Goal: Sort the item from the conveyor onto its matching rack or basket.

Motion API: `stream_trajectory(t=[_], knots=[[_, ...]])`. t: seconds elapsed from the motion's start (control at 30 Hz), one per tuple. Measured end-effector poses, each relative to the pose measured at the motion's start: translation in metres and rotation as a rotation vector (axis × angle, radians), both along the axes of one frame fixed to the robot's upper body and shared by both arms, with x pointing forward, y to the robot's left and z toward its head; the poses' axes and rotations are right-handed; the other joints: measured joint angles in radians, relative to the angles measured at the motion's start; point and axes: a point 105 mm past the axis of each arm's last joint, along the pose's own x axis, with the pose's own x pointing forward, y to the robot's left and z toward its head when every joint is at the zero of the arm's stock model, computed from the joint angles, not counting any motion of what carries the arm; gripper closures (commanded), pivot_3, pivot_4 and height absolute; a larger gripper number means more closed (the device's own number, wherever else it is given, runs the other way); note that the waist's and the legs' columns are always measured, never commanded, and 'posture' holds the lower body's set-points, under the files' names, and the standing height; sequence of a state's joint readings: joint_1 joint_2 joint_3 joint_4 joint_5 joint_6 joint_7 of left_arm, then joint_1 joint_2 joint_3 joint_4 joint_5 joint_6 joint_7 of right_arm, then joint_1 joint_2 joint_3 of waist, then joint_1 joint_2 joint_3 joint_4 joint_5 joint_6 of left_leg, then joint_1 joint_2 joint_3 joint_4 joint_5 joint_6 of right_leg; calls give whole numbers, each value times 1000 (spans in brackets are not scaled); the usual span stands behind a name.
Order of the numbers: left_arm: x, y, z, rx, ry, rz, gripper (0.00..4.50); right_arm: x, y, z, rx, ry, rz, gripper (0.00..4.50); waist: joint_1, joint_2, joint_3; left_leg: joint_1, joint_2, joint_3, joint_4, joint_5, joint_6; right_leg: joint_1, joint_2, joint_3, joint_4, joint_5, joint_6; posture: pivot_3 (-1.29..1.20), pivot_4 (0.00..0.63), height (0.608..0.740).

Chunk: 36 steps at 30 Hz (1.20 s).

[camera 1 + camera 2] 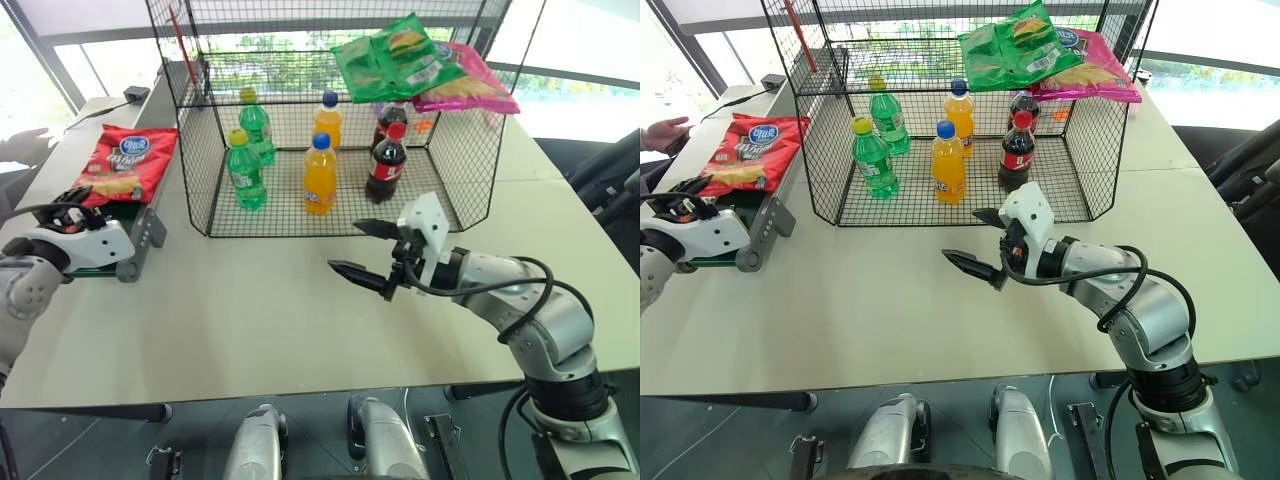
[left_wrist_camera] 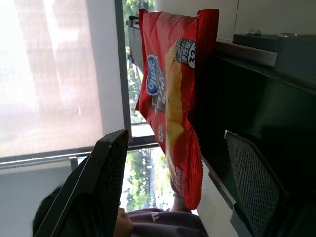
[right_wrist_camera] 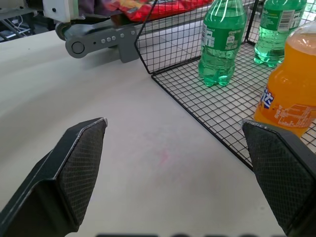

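rack top (image 1: 300, 12): bags (image 1: 420, 60) right, left free | bottles (image 1: 320, 175) fill floor

I see a white bench (image 1: 260, 330). Two green bottles (image 1: 245, 170) with yellow caps stand near each other, one behind the other. Two orange bottles (image 1: 319, 175) with blue caps stand beside them. Two dark cola bottles (image 1: 386, 163) with red caps stand further right. A green crisp bag (image 1: 390, 55) overlaps a pink crisp bag (image 1: 470, 85). A person's hand (image 1: 662, 133) rests at the bench's far left edge.
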<state>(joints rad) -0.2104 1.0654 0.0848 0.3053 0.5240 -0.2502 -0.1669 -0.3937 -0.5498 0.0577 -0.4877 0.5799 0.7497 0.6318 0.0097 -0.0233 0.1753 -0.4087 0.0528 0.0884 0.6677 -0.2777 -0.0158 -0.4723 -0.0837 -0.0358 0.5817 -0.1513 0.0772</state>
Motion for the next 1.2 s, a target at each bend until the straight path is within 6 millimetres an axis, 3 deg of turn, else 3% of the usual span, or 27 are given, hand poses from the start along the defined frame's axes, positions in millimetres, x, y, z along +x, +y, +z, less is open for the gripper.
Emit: stream_trajectory(t=[0.4, 0.5, 0.57, 0.67, 0.93, 1.0, 1.1, 1.2], knots=[[5, 4, -4, 11, 17, 32, 1286, 3, -4, 2, -1, -11, -31, 0, 0, 0, 0, 1, 0, 0, 0, 0, 0, 1, 0, 0, 0, 0, 0, 0, 150, 740], [10, 4, -5, 11, 23, 40, 2064, 4, -5, 2, 0, -13, -37, 0, 1, 0, 0, 1, 0, 0, 0, 0, 0, 1, 0, 0, 1, 0, 0, 0, 150, 740], [11, 5, -11, 0, 37, 52, 2966, 4, -6, 3, 1, -16, -43, 0, 1, 0, 0, 2, 0, 0, 0, 0, 0, 2, 0, 0, 1, 0, 0, 0, 150, 740], [15, 3, -3, -2, 9, 48, 4364, 5, -8, 5, 0, -23, -56, 0, 4, 1, -1, 4, 0, -1, 1, 0, 0, 4, 0, 0, 1, 0, 0, 0, 150, 740], [15, 5, 4, 26, -60, 74, 4473, 6, -10, 5, -10, -29, -66, 0, 2, 1, -1, 8, 0, -1, 1, 0, 0, 7, 0, 0, 2, 0, 0, 0, 150, 740], [12, 0, 16, 70, -151, 65, 4473, 7, -12, 6, -13, -38, -69, 0, 1, 0, -1, 6, 0, -1, 1, 1, -1, 7, 0, 0, 1, 0, 0, 0, 150, 740], [2, -15, 49, 126, -324, 25, 4473, 13, -18, 10, -21, -58, -85, 0, 1, 0, -1, 4, 0, -1, 1, 1, -1, 6, 0, 0, 0, 0, 0, 0, 150, 740], [-12, -36, 83, 160, -438, -33, 4473, 24, -36, 16, -45, -84, -137, 0, 3, 0, -1, 4, 0, -1, 1, 0, -1, 6, 0, 0, -1, 0, 0, 0, 150, 740]])
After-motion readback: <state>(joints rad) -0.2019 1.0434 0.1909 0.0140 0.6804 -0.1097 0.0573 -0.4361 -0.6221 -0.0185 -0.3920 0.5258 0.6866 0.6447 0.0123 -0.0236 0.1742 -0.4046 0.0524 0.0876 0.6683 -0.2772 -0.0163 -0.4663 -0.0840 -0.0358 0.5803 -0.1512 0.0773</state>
